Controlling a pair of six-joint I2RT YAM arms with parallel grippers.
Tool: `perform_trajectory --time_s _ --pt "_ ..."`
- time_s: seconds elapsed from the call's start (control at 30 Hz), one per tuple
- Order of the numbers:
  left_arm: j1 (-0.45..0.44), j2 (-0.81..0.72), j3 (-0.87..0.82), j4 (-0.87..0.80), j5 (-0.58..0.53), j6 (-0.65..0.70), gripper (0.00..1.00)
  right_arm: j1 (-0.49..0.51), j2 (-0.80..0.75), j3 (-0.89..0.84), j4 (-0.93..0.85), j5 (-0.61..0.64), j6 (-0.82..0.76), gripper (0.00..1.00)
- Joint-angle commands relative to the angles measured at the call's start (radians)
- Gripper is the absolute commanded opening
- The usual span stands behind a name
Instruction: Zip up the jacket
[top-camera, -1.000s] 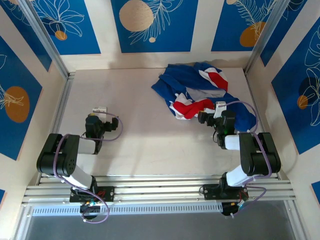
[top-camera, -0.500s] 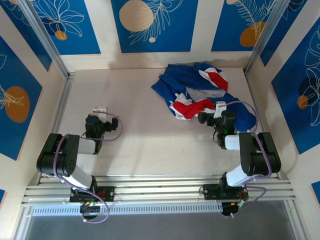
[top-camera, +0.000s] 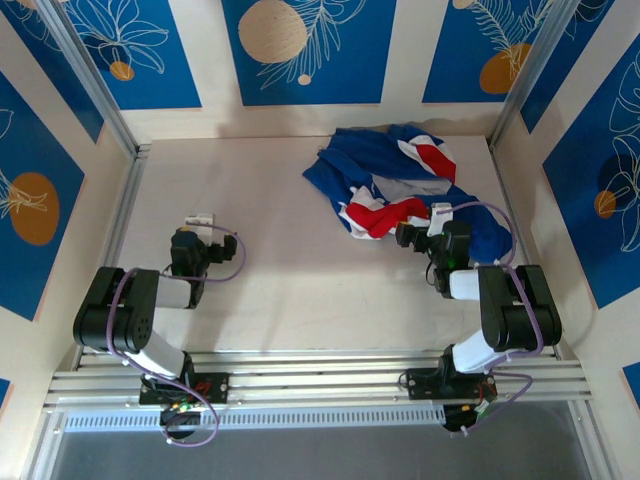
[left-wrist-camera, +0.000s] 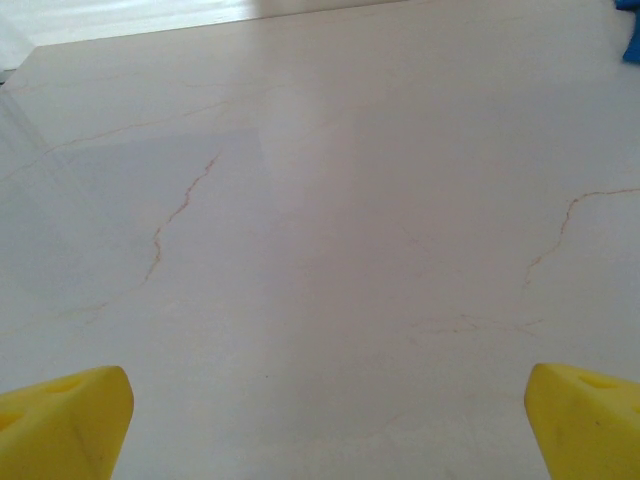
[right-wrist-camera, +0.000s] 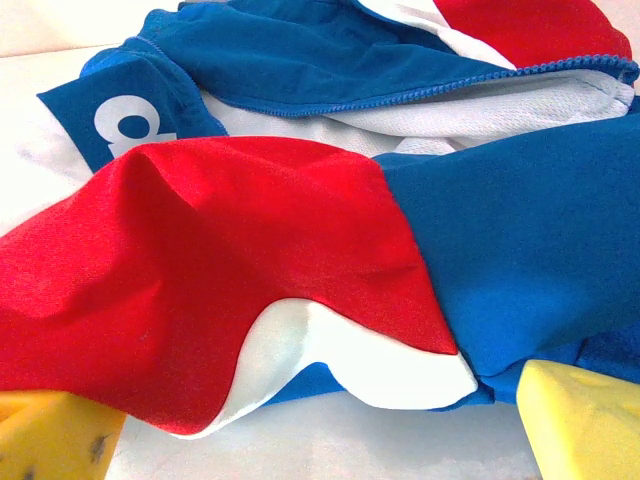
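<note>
The jacket (top-camera: 390, 180) lies crumpled at the back right of the table, blue with red and white panels. Seen from the right wrist, its red and white sleeve panel (right-wrist-camera: 230, 290) bulges just ahead of the fingers, with the blue zipper edge (right-wrist-camera: 400, 95) and grey lining (right-wrist-camera: 470, 115) behind. My right gripper (top-camera: 408, 235) sits low at the jacket's near edge, open, its yellow fingertips (right-wrist-camera: 575, 420) wide apart and holding nothing. My left gripper (top-camera: 190, 228) rests open over bare table at the left, far from the jacket, yellow fingertips (left-wrist-camera: 65, 425) spread.
The table (top-camera: 280, 230) is a pale marbled surface boxed in by patterned blue walls. Metal rails run along the left side (top-camera: 125, 210) and the near edge (top-camera: 320, 385). A sliver of blue cloth (left-wrist-camera: 632, 45) shows at the far right of the left wrist view.
</note>
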Motion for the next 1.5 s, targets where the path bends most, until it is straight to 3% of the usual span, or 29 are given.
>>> perform_trajectory --time_s 0.0,0.77,0.83,1.0,1.17,1.33,1.47 --pt "0.013 0.004 0.017 0.033 0.018 0.013 1.0 -0.003 0.001 0.012 0.015 0.005 -0.015 0.99" --pt "0.016 0.001 0.014 0.034 0.03 0.011 1.0 0.001 -0.017 0.01 0.005 -0.006 -0.023 0.99" --pt "0.015 -0.016 0.009 0.028 0.078 0.031 1.0 0.004 -0.055 0.038 -0.068 -0.002 -0.024 0.99" --pt "0.014 -0.125 0.035 -0.112 0.072 0.024 1.0 0.015 -0.174 0.162 -0.399 0.013 0.02 0.99" --pt "0.015 -0.203 0.084 -0.272 0.083 0.018 1.0 0.044 -0.167 0.306 -0.619 0.06 0.081 0.99" --pt "0.011 -0.248 0.169 -0.45 0.133 -0.044 1.0 0.128 -0.05 0.504 -0.765 0.13 0.055 1.0" --pt "0.007 -0.258 0.237 -0.555 0.221 -0.129 1.0 0.167 0.165 0.842 -1.061 0.106 0.115 0.85"
